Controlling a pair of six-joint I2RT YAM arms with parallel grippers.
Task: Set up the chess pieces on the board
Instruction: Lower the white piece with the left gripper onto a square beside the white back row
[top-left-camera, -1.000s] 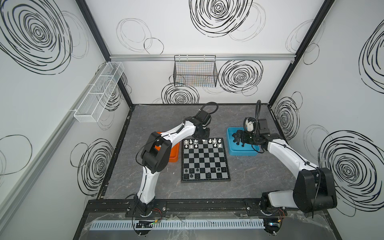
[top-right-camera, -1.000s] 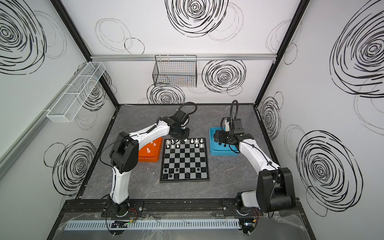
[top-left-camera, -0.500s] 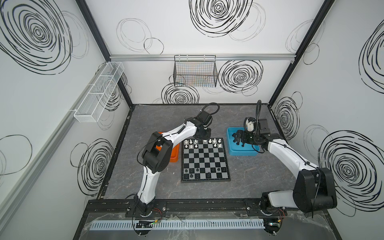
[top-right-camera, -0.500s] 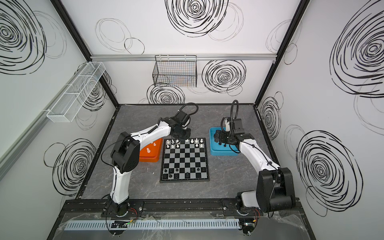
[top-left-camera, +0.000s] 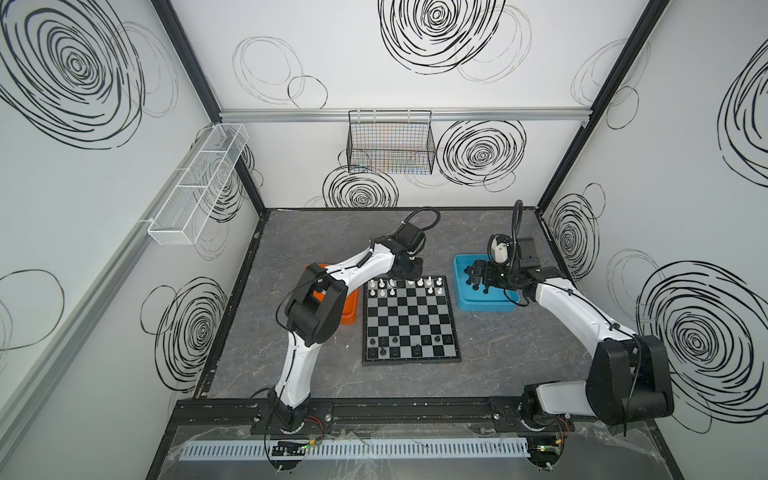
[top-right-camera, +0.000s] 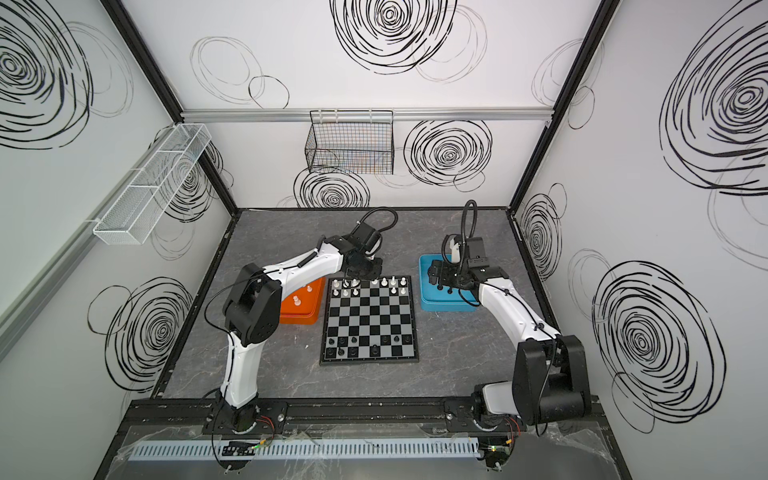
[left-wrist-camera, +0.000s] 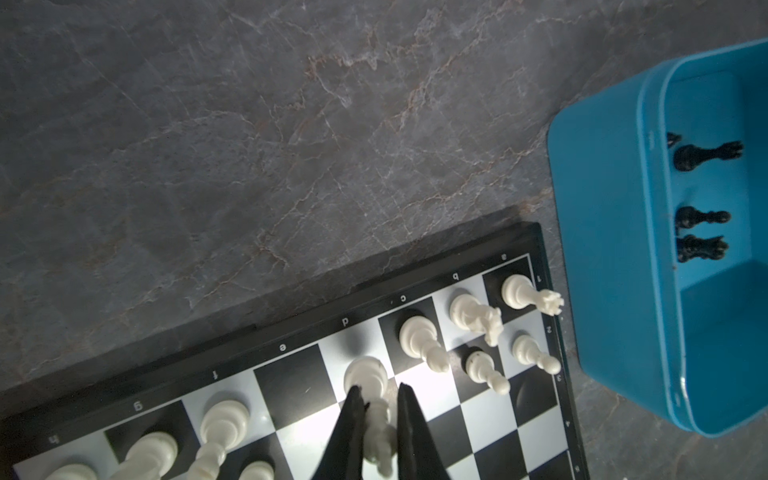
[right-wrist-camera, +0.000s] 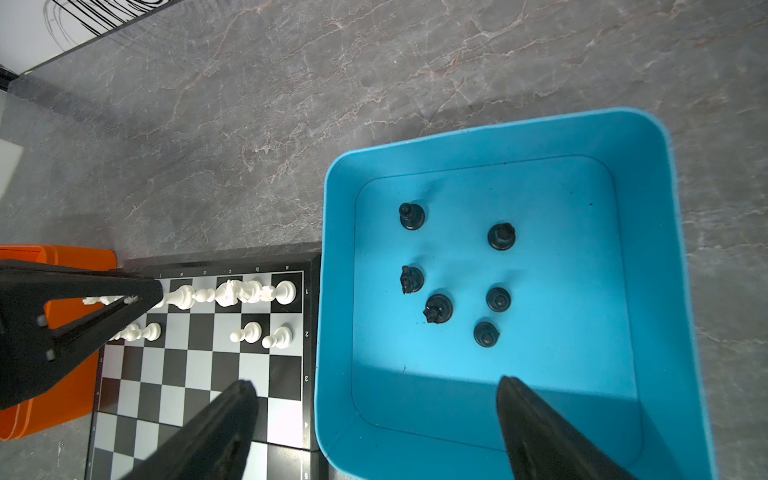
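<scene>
A square, flat chessboard (top-left-camera: 409, 318) with black and silver-grey checks and a black border lies in the middle of the grey marbled worktop (top-left-camera: 332, 232), and shows in both top views (top-right-camera: 370, 320). Tiny white chessmen (top-left-camera: 430, 290) of plastic, round-based and knob-topped, stand in the two rows along the board's far edge, with gaps between them. The matching black chessmen (top-left-camera: 383, 352) stand in the two rows along its near edge, also with gaps.

The left gripper (left-wrist-camera: 380, 392) is clamped on a tall white piece (left-wrist-camera: 368, 374) with a ringed base. The piece is in the far row, on the light square by the letter d. Whether its base touches the square cannot be told.

The right gripper (right-wrist-camera: 374, 384) hangs with its jaws wide apart and nothing between them over a rectangular blue plastic tray (right-wrist-camera: 498, 124). The tray sits just beside the board's right edge, at the far corner. Six black pieces (right-wrist-camera: 501, 237) stand upright on the tray floor, apart from one another.

An orange plastic tray (top-right-camera: 299, 311) just beside the board's left edge holds two white pawns (top-right-camera: 296, 300).
</scene>
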